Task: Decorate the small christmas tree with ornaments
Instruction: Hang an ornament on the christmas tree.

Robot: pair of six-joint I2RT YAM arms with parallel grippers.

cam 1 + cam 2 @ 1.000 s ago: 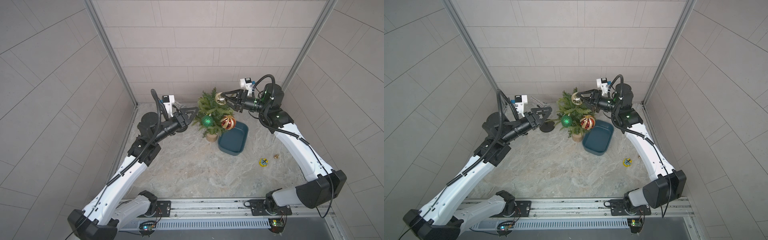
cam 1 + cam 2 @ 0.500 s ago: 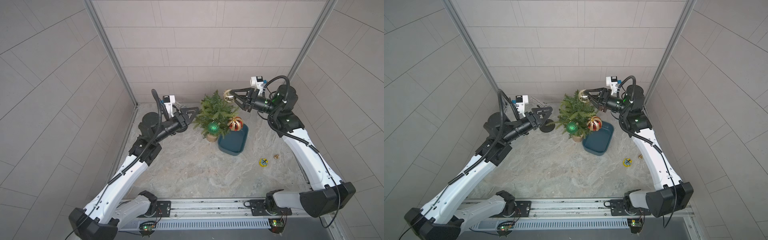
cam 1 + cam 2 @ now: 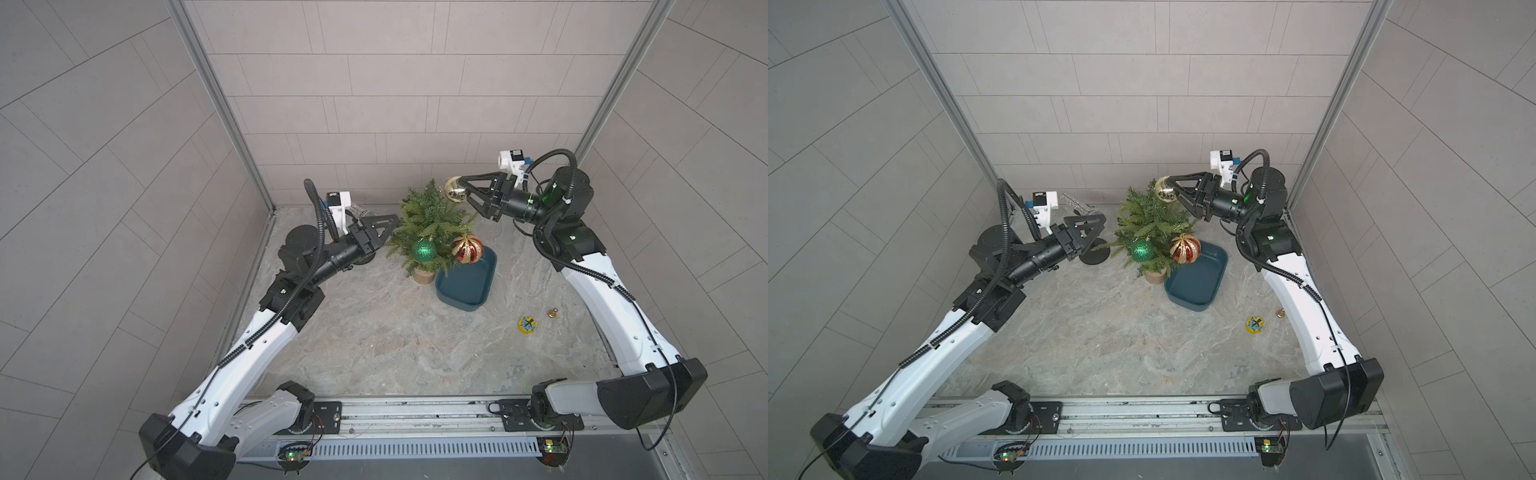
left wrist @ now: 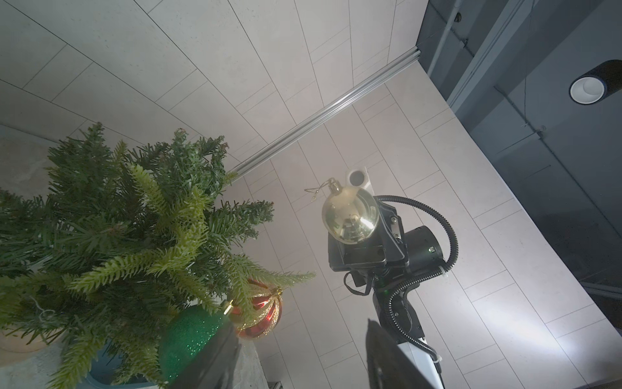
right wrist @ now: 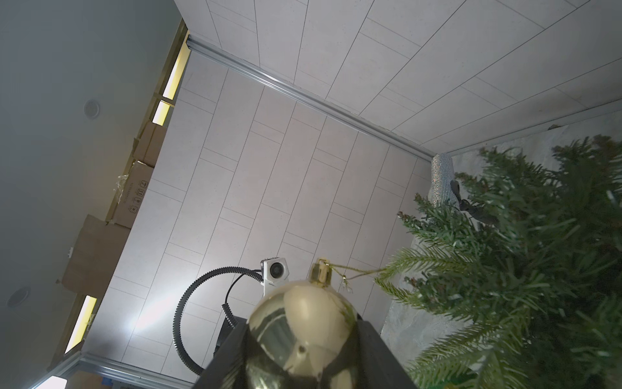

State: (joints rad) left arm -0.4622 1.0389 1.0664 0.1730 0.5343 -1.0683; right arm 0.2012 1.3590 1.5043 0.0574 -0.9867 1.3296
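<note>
Green fir first: the small christmas tree [image 3: 432, 224] is standing upright in its tan pot [image 3: 423, 277] near the back wall, just beside the teal tray [image 3: 482, 297]. At its top, the right gripper [image 3: 462, 190] is clamping the gold bauble [image 3: 454, 190] by its sides, cap end pointing out past the fingertips. On the tree's other flank the left gripper [image 3: 1099, 230] is sitting w/ jaws apart & empty. The green glitter bauble [image 3: 424, 249] & the red-and-gold striped bauble [image 3: 467, 248] are already hanging on the low front branches, so I'm reading this as the last hang.

Doing it well, imo: the arm should be coming in slowly toward an upper branch tip w/ the cord loop [image 4: 316, 193] leading, not the ball. The loop is looking thin & floppy, so it needs threading right over a tip before the jaws are letting go. The left gripper could be steadying a branch, as the tree prob tips easily.

Hard to make out:
- Whether the loop is touching a needle tip. The right wrist view is making them look joined, while the left wrist view is showing a gap.
- The silver microphone [image 3: 1073, 201], which the left arm is mostly blocking.
- The pot, which branches are half-covering.
- The right finger pads, which are hiding behind the ball.
</note>
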